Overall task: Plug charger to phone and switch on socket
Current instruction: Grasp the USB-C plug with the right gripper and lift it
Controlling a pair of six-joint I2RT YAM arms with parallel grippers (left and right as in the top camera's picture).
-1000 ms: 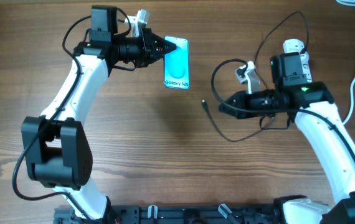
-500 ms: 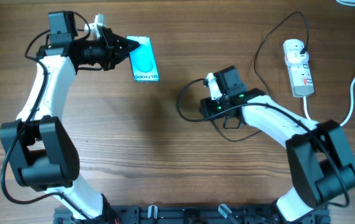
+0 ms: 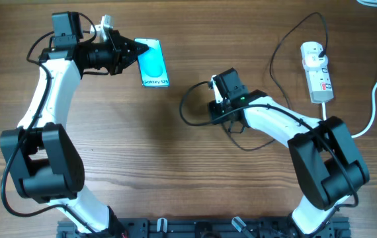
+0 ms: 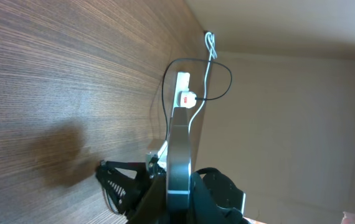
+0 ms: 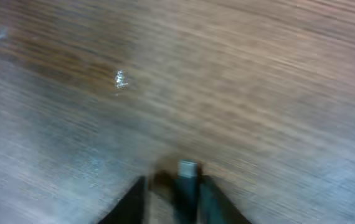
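Right gripper (image 5: pixel 173 182): its fingers stand either side of the connector tip (image 5: pixel 188 169), silver end poking fwd. The wrist view is too blurred to tell whether they pinch it or only bracket it. Seen from above, this gripper sits mid-surface (image 3: pixel 175 178). The charger (image 3: pixel 183 111) loops off its near side, then trails back right to the socket (image 3: pixel 317 71) near the far right corner.

Left gripper (image 3: pixel 137 50) is pressed together on the phone (image 3: pixel 154 63), holding it by one long edge toward the far left of the surface. Screen is up, w/ the "Galaxy S25" end toward the near edge. Phone and connector are well apart.

We judge the step in hand to be carrying the tip to the phone's port, prob. on that lettered end. To do it well:
- Confirm the grip first, b/c a loose tip will twist on contact.
- Approach from the near side, tip in line w/ the phone's long axis and flat to the screen plane.
- Go slow at the end; the left gripper must brace vs the push.
- Let the cable slack trail, not snag the arm.
- The socket switch waits till after.
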